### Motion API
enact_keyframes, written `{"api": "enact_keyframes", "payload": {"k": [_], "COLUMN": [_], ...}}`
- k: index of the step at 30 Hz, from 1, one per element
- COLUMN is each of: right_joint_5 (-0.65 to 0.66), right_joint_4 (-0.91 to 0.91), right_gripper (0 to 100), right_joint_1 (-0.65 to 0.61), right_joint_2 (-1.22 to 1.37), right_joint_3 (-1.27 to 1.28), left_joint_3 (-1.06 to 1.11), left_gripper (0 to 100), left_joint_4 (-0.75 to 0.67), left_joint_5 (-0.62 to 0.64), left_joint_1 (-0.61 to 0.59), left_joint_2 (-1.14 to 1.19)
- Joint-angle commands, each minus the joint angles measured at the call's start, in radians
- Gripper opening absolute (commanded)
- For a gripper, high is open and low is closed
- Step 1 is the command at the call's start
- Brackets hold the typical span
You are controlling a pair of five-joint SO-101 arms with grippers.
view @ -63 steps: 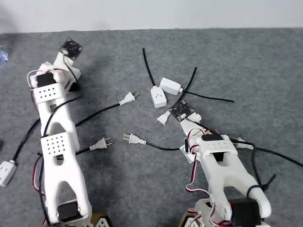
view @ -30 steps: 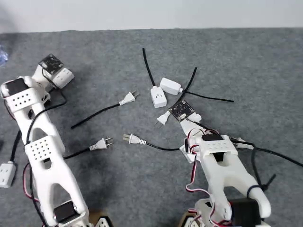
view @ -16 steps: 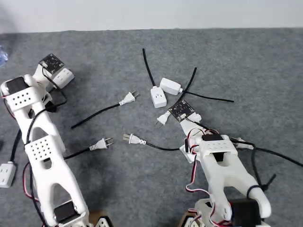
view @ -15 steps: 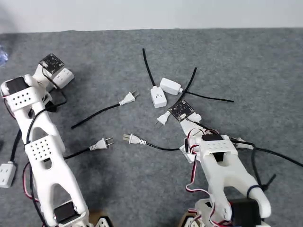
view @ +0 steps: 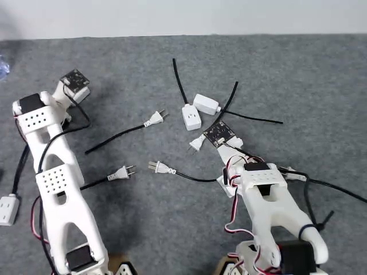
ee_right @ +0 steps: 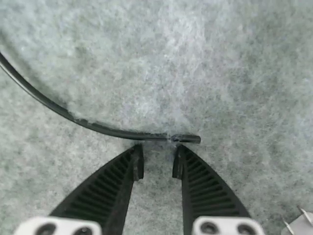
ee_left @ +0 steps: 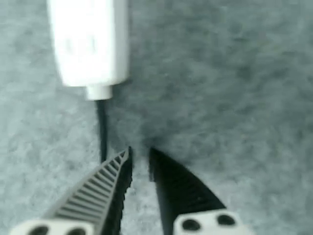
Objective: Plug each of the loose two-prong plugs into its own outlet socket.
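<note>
A grey, carpet-like mat [view: 321,74] covers nearly the whole frame. A pale wall strip [view: 183,17] runs along the top edge. At the upper left edge sits a small bluish translucent object [view: 2,67], too cut off to identify.

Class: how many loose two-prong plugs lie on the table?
4 plugs: one left of the sockets, two facing each other mid-table, one by the right arm's wrist. Others may hide under arms.

1. You are viewing white two-prong plugs lying loose on black cords: far plug [view: 155,118], left plug [view: 121,172], middle plug [view: 160,168], small plug [view: 196,142].
2. Near socket [view: 192,117] and far socket [view: 206,104] are lying just beside each other; edge socket [view: 8,209] is sitting well apart.
</note>
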Motion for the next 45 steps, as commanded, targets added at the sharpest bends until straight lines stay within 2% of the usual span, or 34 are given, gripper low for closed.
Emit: {"api": "enact_keyframes", "payload": {"k": [1, 9, 14, 18, 22, 25, 30, 32, 37, 45], "right_joint_5": [-0.003, -0.003, -0.003, -0.003, -0.003, -0.003, -0.003, -0.003, -0.003, -0.003], "right_joint_4": [-0.012, -0.012, -0.012, -0.012, -0.012, -0.012, -0.012, -0.012, -0.012, -0.012], "right_gripper": [10.4, 10.4, 10.4, 10.4, 10.4, 10.4, 10.4, 10.4, 10.4, 10.4], "right_joint_1": [-0.002, -0.002, -0.002, -0.002, -0.002, -0.002, -0.002, -0.002, -0.002, -0.002], "right_joint_2": [-0.001, -0.001, -0.001, -0.001, -0.001, -0.001, -0.001, -0.001, -0.001, -0.001], "right_joint_3": [-0.002, -0.002, -0.002, -0.002, -0.002, -0.002, -0.002, -0.002, -0.002, -0.002], "left_joint_3": [-0.033, -0.048, -0.047, -0.045, -0.045, -0.047, -0.048, -0.047, -0.036, -0.036], "left_gripper": [1, 1, 1, 1, 1, 4, 23, 26, 26, 26], "left_joint_4": [0.127, 0.127, 0.127, 0.127, 0.127, 0.127, 0.126, 0.124, 0.089, -0.063], "left_joint_5": [-0.144, -0.16, -0.152, -0.074, -0.075, -0.071, -0.003, 0.002, 0.124, 0.135], "left_joint_1": [-0.058, -0.233, -0.284, -0.322, -0.356, -0.338, -0.241, -0.193, -0.112, -0.087], "left_joint_2": [0.034, -0.121, -0.221, -0.282, -0.307, -0.311, -0.313, -0.302, -0.258, -0.13]}}
